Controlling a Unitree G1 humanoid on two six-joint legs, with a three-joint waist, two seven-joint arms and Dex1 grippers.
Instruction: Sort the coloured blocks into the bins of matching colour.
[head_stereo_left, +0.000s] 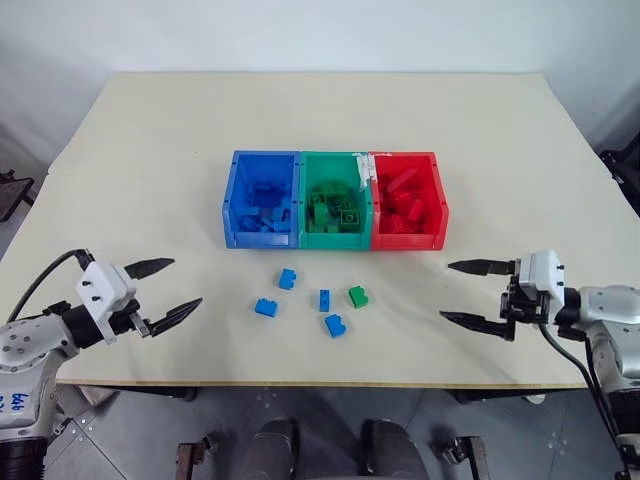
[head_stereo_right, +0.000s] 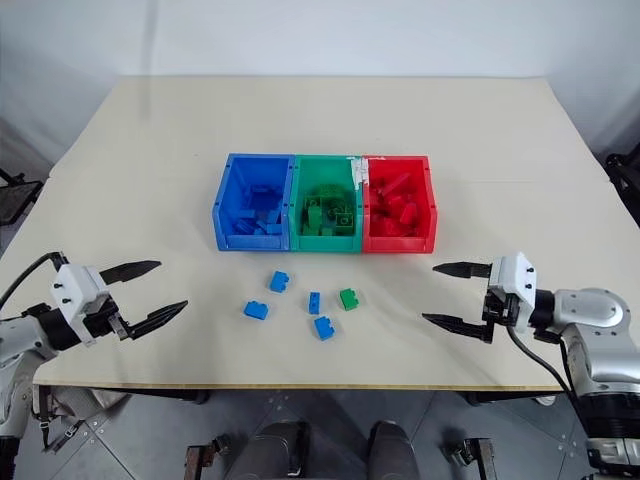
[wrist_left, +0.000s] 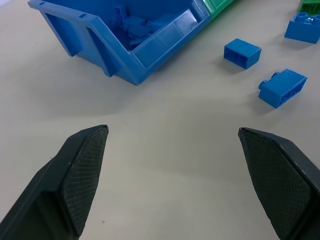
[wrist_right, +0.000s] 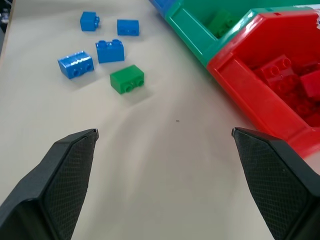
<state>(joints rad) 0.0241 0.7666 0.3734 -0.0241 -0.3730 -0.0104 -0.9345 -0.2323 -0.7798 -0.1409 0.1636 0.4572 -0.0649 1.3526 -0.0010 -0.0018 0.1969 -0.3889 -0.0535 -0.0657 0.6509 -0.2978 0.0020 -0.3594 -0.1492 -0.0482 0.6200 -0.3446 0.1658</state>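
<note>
Three joined bins sit at mid-frame on the table (head_stereo_left: 150, 150): the blue bin (head_stereo_left: 262, 236) at left, the green bin (head_stereo_left: 334, 238) in the middle, the red bin (head_stereo_left: 408, 240) at right, each already holding bricks of its own colour. Just below them, in the centre of the frame, five loose blocks lie apart on the tabletop: four blue blocks (head_stereo_left: 287, 278), (head_stereo_left: 266, 307), (head_stereo_left: 324, 299), (head_stereo_left: 335, 325), and one green block (head_stereo_left: 358, 296) at the right of the cluster.

The left gripper (head_stereo_left: 162, 292) hangs at lower left with its fingers spread wide and nothing between them. The right gripper (head_stereo_left: 478, 293) at lower right is equally spread and empty. Both are well apart from the blocks.

Nothing loose is sorted yet, so the first pick is still ahead. The likely trouble is crowding: the green block lies near two blue ones, and wide fingers coming down on it could nudge a neighbour or clamp two at once. The blocks are small and lie at different angles, so a finger landing on a corner could tip or skid one away. A release over the seam between bins could drop a block into the wrong colour.
</note>
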